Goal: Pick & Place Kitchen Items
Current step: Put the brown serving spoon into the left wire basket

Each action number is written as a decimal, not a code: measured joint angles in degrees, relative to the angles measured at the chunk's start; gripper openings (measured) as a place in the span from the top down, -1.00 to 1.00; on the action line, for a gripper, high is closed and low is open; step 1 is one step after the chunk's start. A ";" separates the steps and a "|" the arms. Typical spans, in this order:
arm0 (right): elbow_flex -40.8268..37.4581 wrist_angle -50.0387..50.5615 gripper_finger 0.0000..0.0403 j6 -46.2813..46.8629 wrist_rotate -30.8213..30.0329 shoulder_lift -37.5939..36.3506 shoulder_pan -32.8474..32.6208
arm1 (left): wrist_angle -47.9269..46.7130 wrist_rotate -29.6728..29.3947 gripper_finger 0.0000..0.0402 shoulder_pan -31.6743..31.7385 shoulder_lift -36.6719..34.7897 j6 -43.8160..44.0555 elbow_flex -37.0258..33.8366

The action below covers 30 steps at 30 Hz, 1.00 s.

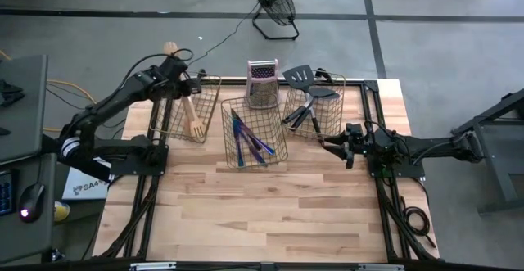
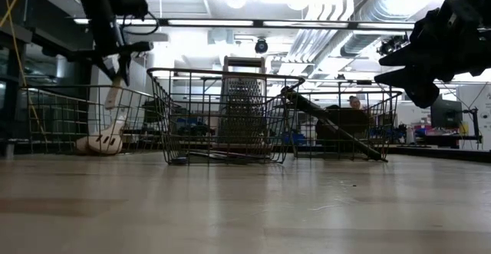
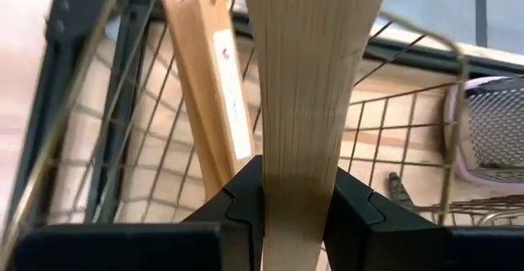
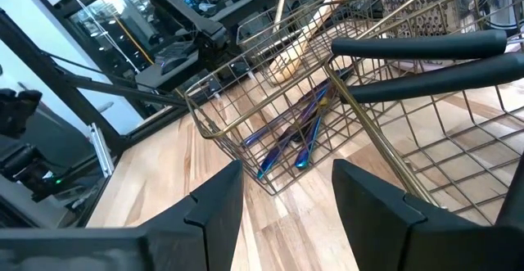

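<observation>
My left gripper (image 1: 185,84) is over the left wire basket (image 1: 170,122), shut on a pale wooden utensil (image 2: 113,100) that reaches down into it. A second wooden utensil (image 3: 211,83) with a label leans in the same basket. The middle basket (image 1: 280,144) holds purple-blue cutlery (image 1: 250,144). The right basket (image 1: 337,111) holds black spatulas (image 1: 307,107), whose heads stick out over its far rim. My right gripper (image 1: 337,148) is open and empty, level above the table near the right basket's near corner. My left gripper pinches the wooden utensil's flat handle (image 3: 295,152) between its two fingers (image 3: 241,197), where the handle is narrow; above the fingers it widens. The fingers come from above, slanting down into the basket. The utensil sticks up above them, its wide end (image 2: 103,140) at the top.
An upright metal box grater (image 1: 262,83) stands at the far edge behind the middle basket. The table's near half (image 1: 270,214) is bare wood. A floor fan (image 1: 272,5) stands beyond the table. Cables run along both arm bases.
</observation>
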State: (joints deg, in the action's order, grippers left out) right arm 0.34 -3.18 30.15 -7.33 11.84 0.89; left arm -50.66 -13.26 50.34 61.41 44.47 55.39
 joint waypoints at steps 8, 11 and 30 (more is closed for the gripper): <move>-0.02 -0.01 0.11 0.00 -0.02 0.00 0.00 | -2.63 3.39 0.61 0.27 -0.04 7.92 -3.61; -0.02 -0.01 0.11 0.00 -0.02 0.00 -0.02 | -3.50 3.50 0.61 0.28 -0.02 11.70 -4.78; -0.02 -0.01 0.11 0.00 0.00 0.00 -0.02 | 0.51 7.41 0.61 -1.68 0.36 19.05 -11.48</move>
State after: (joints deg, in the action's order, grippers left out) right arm 0.32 -3.19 30.15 -7.33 11.84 0.86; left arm -50.15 -5.85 48.66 61.77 63.52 43.90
